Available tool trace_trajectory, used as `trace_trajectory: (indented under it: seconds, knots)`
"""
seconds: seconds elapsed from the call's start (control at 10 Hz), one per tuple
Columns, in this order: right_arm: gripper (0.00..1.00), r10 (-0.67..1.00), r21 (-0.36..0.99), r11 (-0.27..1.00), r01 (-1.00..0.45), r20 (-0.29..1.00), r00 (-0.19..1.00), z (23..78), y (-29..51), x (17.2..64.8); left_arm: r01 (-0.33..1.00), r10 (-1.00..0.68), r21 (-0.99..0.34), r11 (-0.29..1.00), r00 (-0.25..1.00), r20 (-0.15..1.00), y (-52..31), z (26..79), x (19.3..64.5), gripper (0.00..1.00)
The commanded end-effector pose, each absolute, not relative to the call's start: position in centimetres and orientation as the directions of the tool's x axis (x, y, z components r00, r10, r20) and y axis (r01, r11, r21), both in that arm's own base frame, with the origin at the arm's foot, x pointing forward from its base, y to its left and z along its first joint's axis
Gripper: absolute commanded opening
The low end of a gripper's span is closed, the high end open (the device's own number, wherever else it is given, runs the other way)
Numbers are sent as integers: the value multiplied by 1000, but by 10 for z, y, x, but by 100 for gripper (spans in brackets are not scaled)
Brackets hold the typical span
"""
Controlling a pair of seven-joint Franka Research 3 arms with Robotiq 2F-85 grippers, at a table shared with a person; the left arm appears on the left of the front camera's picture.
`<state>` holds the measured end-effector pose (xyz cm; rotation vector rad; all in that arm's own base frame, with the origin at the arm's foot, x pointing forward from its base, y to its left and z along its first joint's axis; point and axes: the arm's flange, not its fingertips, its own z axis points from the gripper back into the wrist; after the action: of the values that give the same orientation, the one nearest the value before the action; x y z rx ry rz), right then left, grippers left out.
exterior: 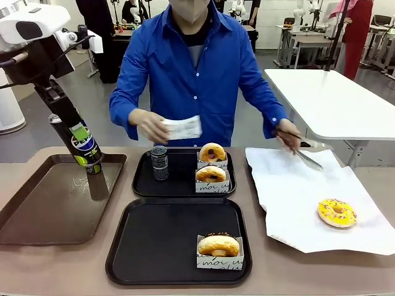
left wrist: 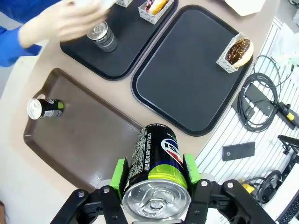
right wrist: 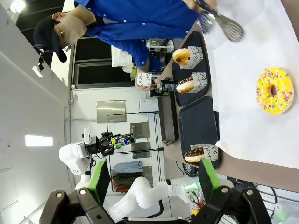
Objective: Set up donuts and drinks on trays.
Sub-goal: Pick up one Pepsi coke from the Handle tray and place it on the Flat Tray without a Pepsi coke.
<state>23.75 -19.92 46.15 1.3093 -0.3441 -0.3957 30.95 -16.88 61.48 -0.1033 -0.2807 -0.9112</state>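
Over the brown tray (exterior: 37,209), the left gripper (left wrist: 155,173) clamps a tilted Pepsi can (exterior: 83,145). Off to the side, the right gripper (right wrist: 154,179) has its jaws spread with nothing between them. The far black tray (exterior: 182,184) carries a can (exterior: 160,163) and two sleeved donuts (exterior: 212,152); the near black tray (exterior: 166,240) has one donut (exterior: 218,246). A yellow donut (exterior: 336,213) lies on white paper (exterior: 290,185).

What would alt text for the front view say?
The robot's left gripper holds a tilted black Pepsi can above a brown tray, while a person in blue opposite holds a paper sleeve and tongs. The far black tray holds a second can and two sleeved donuts; the near black tray holds one sleeved donut.
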Motion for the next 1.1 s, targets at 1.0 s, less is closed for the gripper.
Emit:
trace_trajectory:
  seconds: [1.0]
  knots:
    - [100, -464, 977, 198, 74, 26, 886, 461, -200, 238, 796, -776, -68, 601, 602, 189, -249, 545, 409, 59]
